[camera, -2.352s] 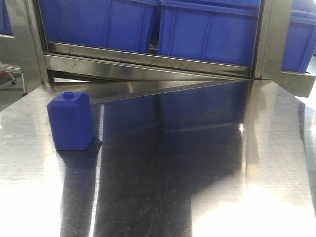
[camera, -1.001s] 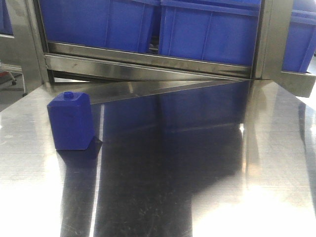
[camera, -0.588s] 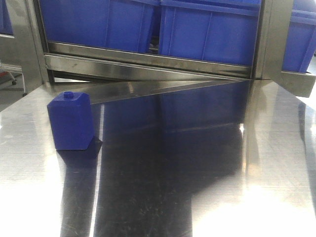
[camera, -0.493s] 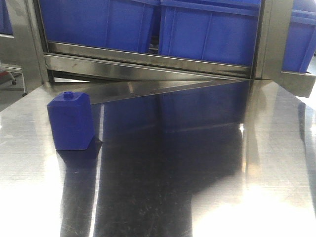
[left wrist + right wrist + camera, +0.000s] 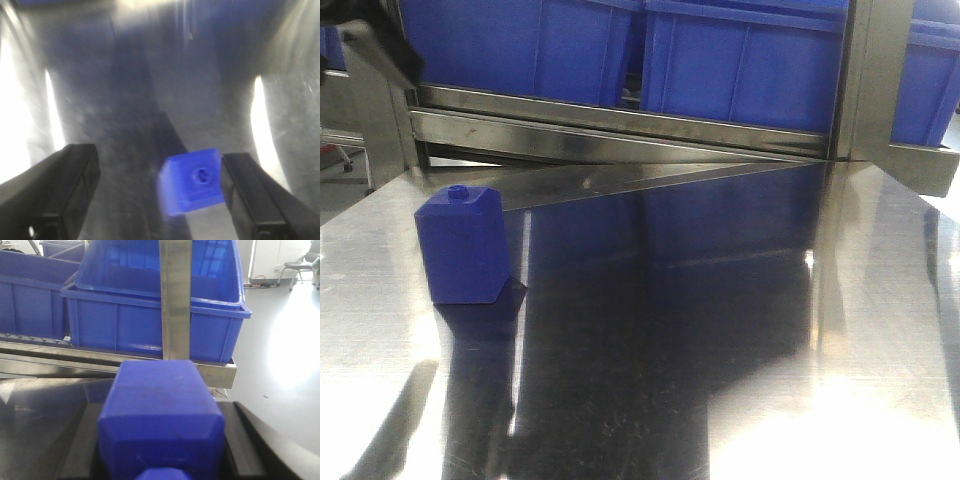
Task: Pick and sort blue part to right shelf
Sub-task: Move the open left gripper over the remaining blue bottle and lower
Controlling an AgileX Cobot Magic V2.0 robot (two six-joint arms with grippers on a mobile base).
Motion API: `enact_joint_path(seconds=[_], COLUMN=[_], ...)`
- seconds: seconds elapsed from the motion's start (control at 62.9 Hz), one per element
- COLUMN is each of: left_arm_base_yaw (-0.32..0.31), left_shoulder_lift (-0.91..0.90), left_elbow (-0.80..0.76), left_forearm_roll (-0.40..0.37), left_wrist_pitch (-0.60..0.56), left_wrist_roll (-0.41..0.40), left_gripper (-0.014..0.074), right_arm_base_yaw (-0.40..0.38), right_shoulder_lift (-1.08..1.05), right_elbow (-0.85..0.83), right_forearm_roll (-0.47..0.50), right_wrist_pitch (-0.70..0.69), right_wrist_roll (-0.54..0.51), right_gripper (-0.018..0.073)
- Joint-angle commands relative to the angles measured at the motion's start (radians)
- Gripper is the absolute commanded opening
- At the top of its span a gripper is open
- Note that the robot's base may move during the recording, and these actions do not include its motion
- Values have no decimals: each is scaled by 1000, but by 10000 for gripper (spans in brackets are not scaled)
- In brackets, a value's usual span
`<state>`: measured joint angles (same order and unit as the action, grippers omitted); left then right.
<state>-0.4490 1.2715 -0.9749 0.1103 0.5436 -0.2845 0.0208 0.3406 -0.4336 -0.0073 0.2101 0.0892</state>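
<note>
My left gripper [image 5: 159, 155] pointed down with its two black fingers [image 5: 60, 190] set wide apart. My right gripper [image 5: 161, 407] was closed on the blue part [image 5: 162, 430], which filled the gap between the jaws, with its own fingers [image 5: 257, 445] dark on both sides. The front view gave me only a dark, blurred piece of an arm [image 5: 370, 45].

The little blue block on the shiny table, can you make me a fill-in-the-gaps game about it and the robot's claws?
1. The small blue block with a narrow round neck stands ____ on the shiny steel table.
2. In the left wrist view, the left gripper over it is ____, one dark finger on each side.
3. In the right wrist view, the large plastic bins behind the matte blue bottle-shaped part are coloured ____.
Missing words: upright; open; blue.
</note>
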Motion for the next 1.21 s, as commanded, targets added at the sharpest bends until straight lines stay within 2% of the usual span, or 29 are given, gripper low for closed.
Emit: enact_joint_path(seconds=[0.0, 0.238, 0.461, 0.62, 0.89, 1.192], left_arm_base_yaw=[-26, -62, -63, -63, -70, -92], left_shoulder_lift=[49, 253, 382, 430, 440, 440], left_elbow=[-127, -382, -544, -579, -579, -579], left_forearm_roll=[6, 18, 20, 18, 1, -1], left_wrist_pitch=[94, 471, 665, 700, 687, 659], left_wrist_roll=[-62, -191, -275, -276, -280, -282], left_gripper=[584, 584, 584, 584, 582, 540], right_arm_base_yaw=[-4, -4, -4, -4, -4, -4], right_shoulder_lift=[7, 7, 7, 7, 7, 7], right_elbow=[-29, -29, -29, -29, -29, -29], right_forearm_roll=[0, 0, 0, 0, 0, 0], right_wrist_pitch=[-90, -90, -90, -90, -90, -90], right_wrist_roll=[-2, -2, -2, -2, -2, -2], right_gripper=[426, 426, 426, 426, 426, 426])
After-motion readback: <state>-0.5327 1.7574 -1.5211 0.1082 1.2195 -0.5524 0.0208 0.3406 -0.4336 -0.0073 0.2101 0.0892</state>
